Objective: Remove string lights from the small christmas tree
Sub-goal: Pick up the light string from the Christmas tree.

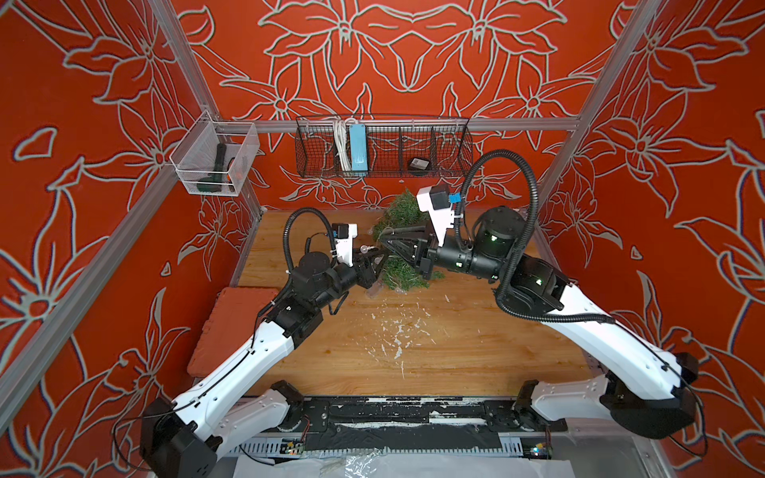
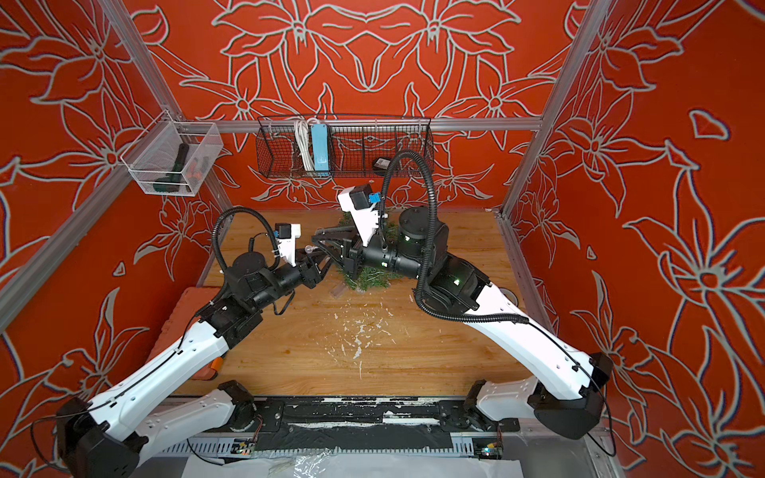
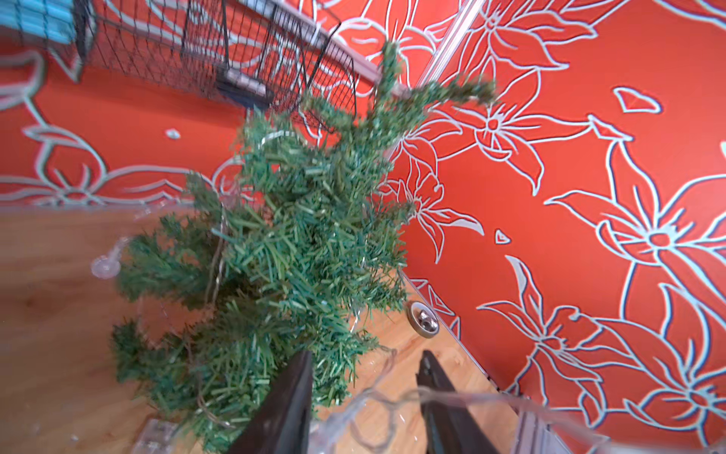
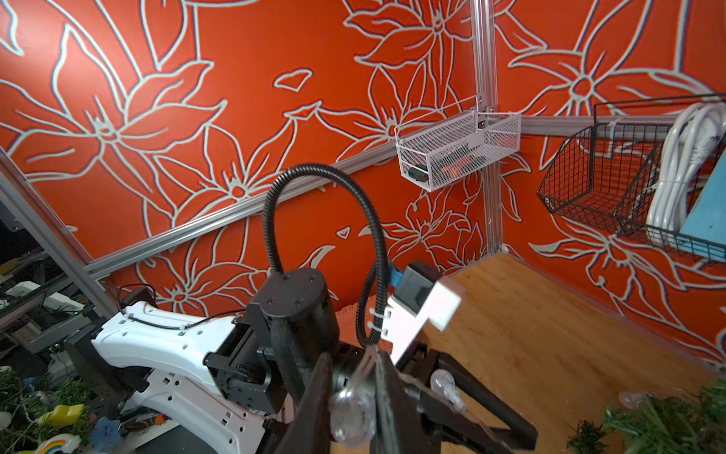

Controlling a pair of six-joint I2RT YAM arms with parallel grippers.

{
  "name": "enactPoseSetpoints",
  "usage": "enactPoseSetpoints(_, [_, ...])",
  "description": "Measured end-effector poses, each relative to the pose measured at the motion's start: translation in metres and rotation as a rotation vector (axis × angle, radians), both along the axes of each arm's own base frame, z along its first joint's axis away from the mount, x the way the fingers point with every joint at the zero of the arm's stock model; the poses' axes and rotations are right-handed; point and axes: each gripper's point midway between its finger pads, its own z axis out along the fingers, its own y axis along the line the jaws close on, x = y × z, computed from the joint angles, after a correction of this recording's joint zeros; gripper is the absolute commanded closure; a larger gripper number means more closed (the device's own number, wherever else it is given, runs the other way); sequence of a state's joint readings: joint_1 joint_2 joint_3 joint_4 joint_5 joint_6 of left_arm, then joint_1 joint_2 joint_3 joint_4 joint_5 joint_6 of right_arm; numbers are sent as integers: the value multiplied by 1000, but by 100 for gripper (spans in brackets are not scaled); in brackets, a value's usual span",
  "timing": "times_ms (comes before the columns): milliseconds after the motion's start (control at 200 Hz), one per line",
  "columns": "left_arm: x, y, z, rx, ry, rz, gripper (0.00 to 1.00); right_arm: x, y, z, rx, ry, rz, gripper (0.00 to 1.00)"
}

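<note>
While the small christmas tree (image 1: 403, 276) lies on the wooden table (image 1: 455, 339) in both top views, the left wrist view shows the left gripper (image 3: 365, 353) parted around the string lights (image 3: 383, 371), and the right wrist view the right gripper (image 4: 353, 355) pinching one bulb.

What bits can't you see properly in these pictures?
- In both top views, the right gripper covers the middle of the small christmas tree.
- Left wrist view: the battery box is cut off by the picture's edge.
- Left wrist view: the string lights near the left gripper are blurred, too close to the camera.
- Top views: their wire is too thin to follow.
</note>
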State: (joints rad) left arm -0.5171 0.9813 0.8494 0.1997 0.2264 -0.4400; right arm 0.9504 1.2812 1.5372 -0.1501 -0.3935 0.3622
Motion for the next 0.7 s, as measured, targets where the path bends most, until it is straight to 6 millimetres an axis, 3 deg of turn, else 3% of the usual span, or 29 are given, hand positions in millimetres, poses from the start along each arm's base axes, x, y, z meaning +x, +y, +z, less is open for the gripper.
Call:
enactPoseSetpoints(165, [-1,9,26,-10,-67,43,79,-1,-1,-19,-25,41,1,100])
enactPoseSetpoints(370, [4,12,33,6,-89,73,100,-9,-7,-31,-34,72,18,100])
enactPoseSetpoints(495, [4,15,47,9,-114,91,100,-14,-9,-44,-52,91,34,100])
enactPoseSetpoints(595, [2,17,61,5,-145,98,100,-16,-9,-66,-94,120,40,100])
enactPoseSetpoints(701, [-3,20,70,-3,-163,98,100,-15,-7,-91,-150,158,41,85])
